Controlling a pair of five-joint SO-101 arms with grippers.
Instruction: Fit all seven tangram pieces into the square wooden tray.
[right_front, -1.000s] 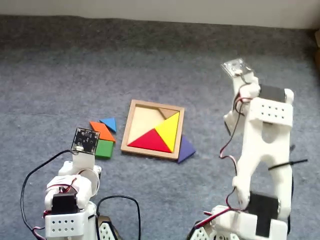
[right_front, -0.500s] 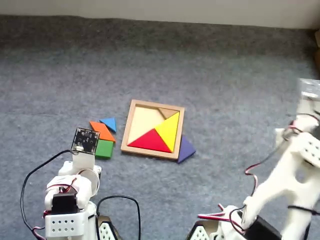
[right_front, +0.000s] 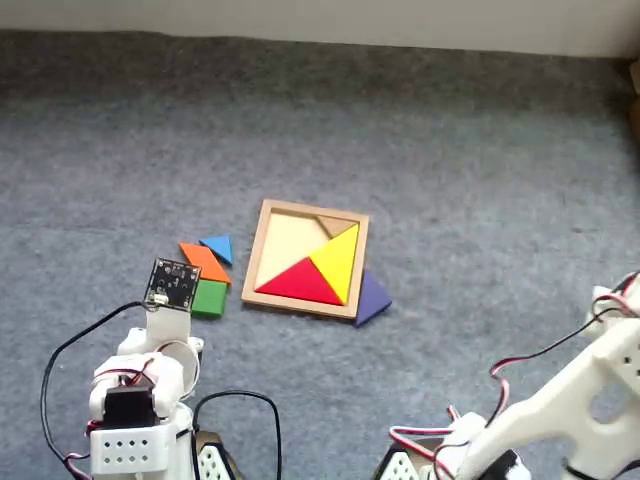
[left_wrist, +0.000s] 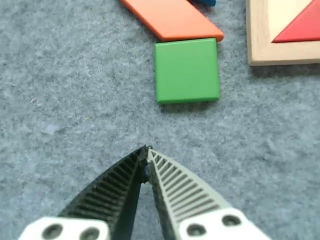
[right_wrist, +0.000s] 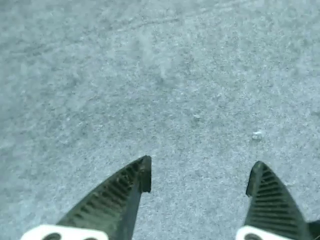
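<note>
The square wooden tray (right_front: 263, 262) lies mid-carpet with a red triangle (right_front: 295, 281), a yellow triangle (right_front: 338, 260) and a small wood-coloured piece (right_front: 336, 224) in it. A purple triangle (right_front: 372, 297) rests against the tray's near right corner. Left of the tray lie an orange parallelogram (right_front: 204, 262), a blue triangle (right_front: 217, 247) and a green square (right_front: 209, 298). My left gripper (left_wrist: 146, 155) is shut and empty, just short of the green square (left_wrist: 187, 70), with the orange piece (left_wrist: 170, 19) and the tray corner (left_wrist: 257, 40) beyond. My right gripper (right_wrist: 200, 180) is open over bare carpet.
Grey carpet covers the whole work area. The left arm's base (right_front: 135, 405) sits at the near left edge and the right arm's body (right_front: 570, 410) fills the near right corner. A pale wall strip runs along the far edge.
The right arm has swung from upright beside the tray down and away to the near right corner. The left arm and the pieces have not moved.
</note>
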